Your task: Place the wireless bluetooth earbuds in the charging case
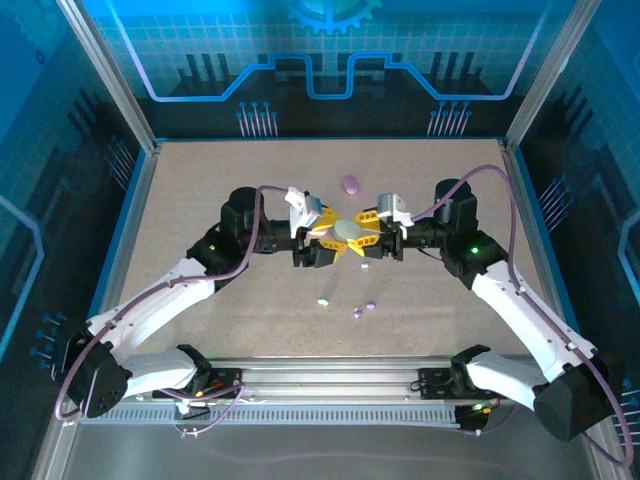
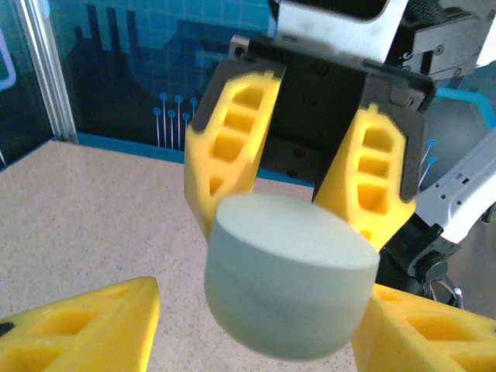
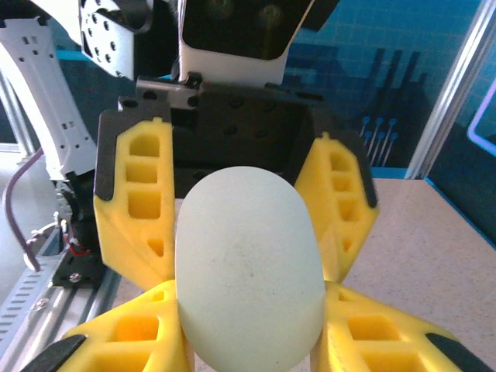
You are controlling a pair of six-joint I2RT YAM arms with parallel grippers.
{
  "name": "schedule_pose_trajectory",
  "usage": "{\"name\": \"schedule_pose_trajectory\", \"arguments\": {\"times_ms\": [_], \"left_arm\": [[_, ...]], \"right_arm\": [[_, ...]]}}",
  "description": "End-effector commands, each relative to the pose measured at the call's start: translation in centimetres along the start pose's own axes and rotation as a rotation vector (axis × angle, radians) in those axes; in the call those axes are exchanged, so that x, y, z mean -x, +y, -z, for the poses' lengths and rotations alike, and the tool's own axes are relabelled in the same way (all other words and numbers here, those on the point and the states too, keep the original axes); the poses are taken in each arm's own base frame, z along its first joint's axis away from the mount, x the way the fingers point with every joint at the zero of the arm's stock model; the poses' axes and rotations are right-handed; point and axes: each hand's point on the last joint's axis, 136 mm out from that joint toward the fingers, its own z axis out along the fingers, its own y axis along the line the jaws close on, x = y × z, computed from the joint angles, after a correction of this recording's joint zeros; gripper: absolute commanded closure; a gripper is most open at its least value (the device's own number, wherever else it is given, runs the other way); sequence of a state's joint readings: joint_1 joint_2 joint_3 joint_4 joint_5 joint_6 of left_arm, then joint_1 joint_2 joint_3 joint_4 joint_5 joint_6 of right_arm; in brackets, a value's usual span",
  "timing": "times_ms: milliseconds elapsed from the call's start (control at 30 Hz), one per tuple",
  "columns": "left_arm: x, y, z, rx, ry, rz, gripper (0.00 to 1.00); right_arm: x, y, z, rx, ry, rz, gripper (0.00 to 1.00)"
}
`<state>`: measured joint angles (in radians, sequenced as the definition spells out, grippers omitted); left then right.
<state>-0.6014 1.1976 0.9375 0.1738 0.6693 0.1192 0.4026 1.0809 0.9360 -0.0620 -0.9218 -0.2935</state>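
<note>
Right claw [image 3: 249, 310] is clamped on the pale mint oval plastic case [image 3: 248, 232] at mid-frame, while the left claw [image 2: 263, 306] is spread loosely around it. Tiny pastel earbuds [image 1: 371, 304] are seen on the speckled tabletop [image 1: 200, 200], lower centre. Held by one pinch, the smooth case could be squeezed out and dropped.

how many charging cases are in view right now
2. A mint case is gripped in the right tool, and a purple case lies on the table just beyond it. More may be hidden.
</note>
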Motion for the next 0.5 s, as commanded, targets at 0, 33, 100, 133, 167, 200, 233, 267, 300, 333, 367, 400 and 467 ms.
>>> {"name": "schedule_pose_trajectory", "arguments": {"times_ms": [0, 33, 100, 133, 167, 200, 233, 267, 300, 333, 367, 400, 467], "left_arm": [[1.22, -1.00, 0.30, -0.043, -0.056, -0.096, 0.36], [1.32, -1.03, 0.38, -0.043, -0.058, -0.097, 0.36], [1.32, -1.04, 0.39, -0.043, -0.057, -0.091, 0.38], [1.27, -1.01, 0.36, -0.043, -0.053, -0.088, 0.40], [1.15, -1.03, 0.34, -0.045, -0.047, -0.082, 0.40], [1.13, -1.07, 0.31, -0.048, -0.044, -0.079, 0.41], [1.18, -1.13, 0.29, -0.053, -0.044, -0.076, 0.42], [1.32, -1.25, 0.27, -0.061, -0.048, -0.070, 0.43], [1.40, -1.33, 0.27, -0.068, -0.048, -0.066, 0.45], [1.44, -1.40, 0.21, -0.077, -0.047, -0.059, 0.46], [1.49, -1.54, 0.17, -0.084, -0.045, -0.055, 0.47], [1.46, -1.54, 0.15, -0.086, -0.043, -0.052, 0.48], [1.46, -1.46, 0.11, -0.083, -0.044, -0.048, 0.48]], "right_arm": [[0.47, 0.75, 0.28, 0.058, 0.002, -0.004, 0.70], [0.47, 0.76, 0.27, 0.059, 0.003, -0.001, 0.70], [0.46, 0.69, 0.26, 0.056, 0.003, 0.002, 0.70], [0.47, 0.68, 0.23, 0.056, 0.002, 0.003, 0.70], [0.63, 0.66, 0.25, 0.056, -0.001, 0.004, 0.70], [0.67, 0.71, 0.21, 0.059, -0.002, 0.006, 0.70], [0.61, 0.68, 0.17, 0.057, 0.001, 0.008, 0.70], [0.55, 0.64, 0.15, 0.053, 0.004, 0.008, 0.70], [0.47, 0.60, 0.12, 0.052, 0.006, 0.010, 0.70], [0.41, 0.56, 0.12, 0.049, 0.009, 0.011, 0.70], [0.40, 0.57, 0.11, 0.049, 0.010, 0.009, 0.70], [0.50, 0.57, 0.11, 0.049, 0.008, 0.011, 0.70], [0.40, 0.50, -0.05, 0.039, 0.018, 0.017, 0.69]]}}
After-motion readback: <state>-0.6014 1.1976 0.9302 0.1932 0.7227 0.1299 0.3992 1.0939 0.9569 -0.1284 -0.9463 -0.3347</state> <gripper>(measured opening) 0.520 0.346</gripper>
